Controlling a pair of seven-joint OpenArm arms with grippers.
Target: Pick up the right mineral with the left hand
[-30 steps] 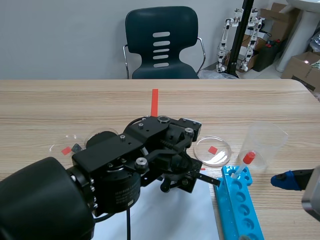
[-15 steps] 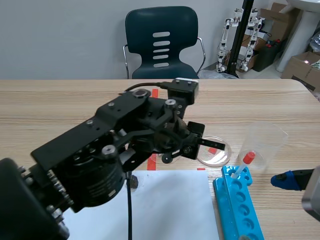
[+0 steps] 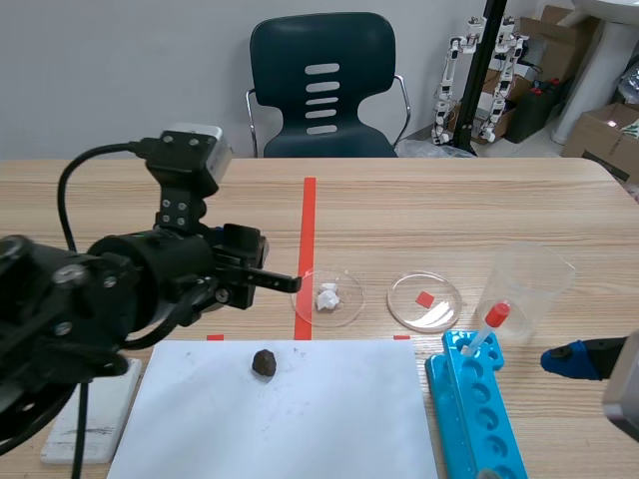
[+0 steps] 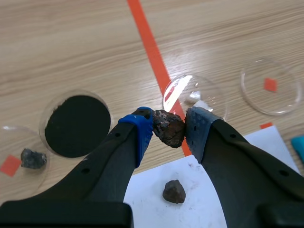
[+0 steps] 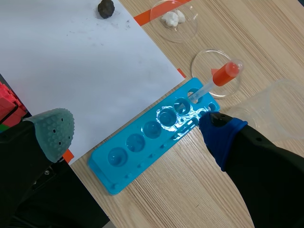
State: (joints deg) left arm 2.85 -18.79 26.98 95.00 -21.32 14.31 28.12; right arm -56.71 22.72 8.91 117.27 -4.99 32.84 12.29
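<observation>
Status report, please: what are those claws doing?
Left gripper shut on the brown mineral, raised. Right gripper open near the blue rack. Other mineral lies on the paper, apart.

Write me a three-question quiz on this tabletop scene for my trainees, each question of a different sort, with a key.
1. True or false: the left gripper is shut on a dark mineral.
2. How many loose minerals lie on the white paper? A none; B one; C two.
3. Fill the gap: the pipette with the red bulb stands in the ___ rack.

Key: 1 true; 2 B; 3 blue.
</observation>
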